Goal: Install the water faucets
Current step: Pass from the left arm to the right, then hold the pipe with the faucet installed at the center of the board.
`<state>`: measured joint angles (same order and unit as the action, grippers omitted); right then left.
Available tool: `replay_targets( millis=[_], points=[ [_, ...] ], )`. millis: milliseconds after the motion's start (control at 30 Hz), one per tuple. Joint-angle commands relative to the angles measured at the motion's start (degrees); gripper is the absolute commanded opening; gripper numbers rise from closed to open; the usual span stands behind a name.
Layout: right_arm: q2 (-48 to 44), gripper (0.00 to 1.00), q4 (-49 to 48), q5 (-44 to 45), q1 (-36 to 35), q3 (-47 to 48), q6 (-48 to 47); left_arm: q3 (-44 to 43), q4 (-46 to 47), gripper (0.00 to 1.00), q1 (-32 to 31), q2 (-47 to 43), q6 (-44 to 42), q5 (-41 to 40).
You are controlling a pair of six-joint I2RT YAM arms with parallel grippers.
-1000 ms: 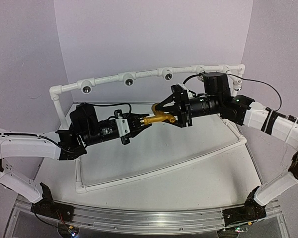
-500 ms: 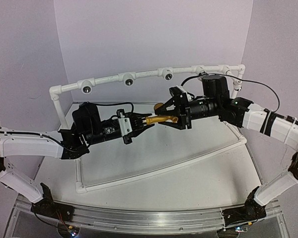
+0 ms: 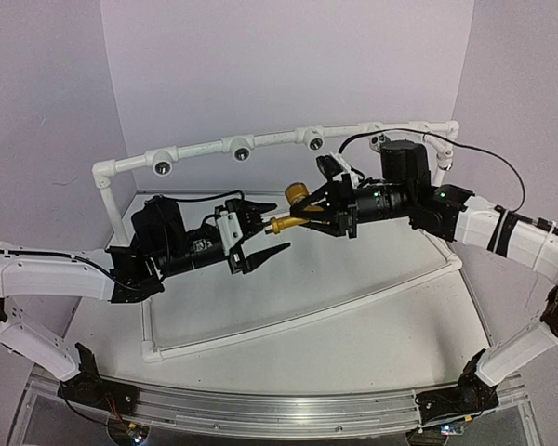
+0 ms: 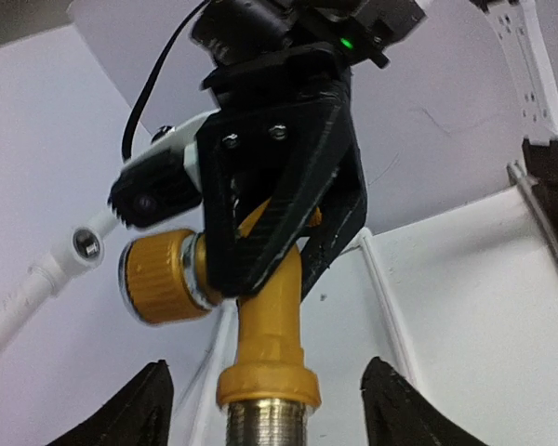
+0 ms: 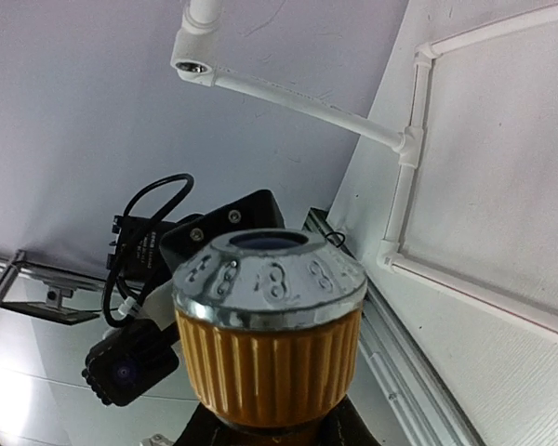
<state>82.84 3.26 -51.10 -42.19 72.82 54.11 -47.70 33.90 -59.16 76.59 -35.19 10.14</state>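
The right gripper (image 3: pixel 309 214) is clamped on the yellow faucet (image 3: pixel 286 223), holding it in the air above the table (image 3: pixel 353 339), its ribbed knob (image 5: pixel 270 358) sticking out to one side and its metal threaded end (image 4: pixel 270 426) pointing toward the left arm; the left gripper (image 3: pixel 275 228) has its fingers (image 4: pixel 135 413) spread apart, one on each side of that threaded end, not touching it. Behind both arms runs the white pipe frame (image 3: pixel 205 149) with its dark round sockets (image 3: pixel 239 152).

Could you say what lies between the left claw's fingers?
The threaded end of the yellow faucet, clear of both fingers, gripped by the right claw; the left wrist view shows it.
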Motion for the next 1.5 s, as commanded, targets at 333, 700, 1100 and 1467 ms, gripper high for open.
replay_targets(
  millis=[333,700,1100,1467],
  points=[
    [-15.6,0.0,15.8,41.9,-0.4,0.7,-61.4,10.8,-1.9,0.82,0.6,-14.6,58.3,-2.1],
    [-15.1,0.0,18.3,41.9,-0.3,6.3,-78.6,0.9,-5.3,0.81,1.0,3.9,63.9,11.7],
    [-15.4,0.0,11.3,56.8,-10.1,2.2,-116.4,-27.3,-36.2,0.8,0.2,33.8,46.4,15.1],
    [-12.1,0.0,-30.8,63.5,-12.1,-14.4,-153.1,-39.1,-49.3,0.81,-4.1,47.3,28.5,-2.2]
  ],
)
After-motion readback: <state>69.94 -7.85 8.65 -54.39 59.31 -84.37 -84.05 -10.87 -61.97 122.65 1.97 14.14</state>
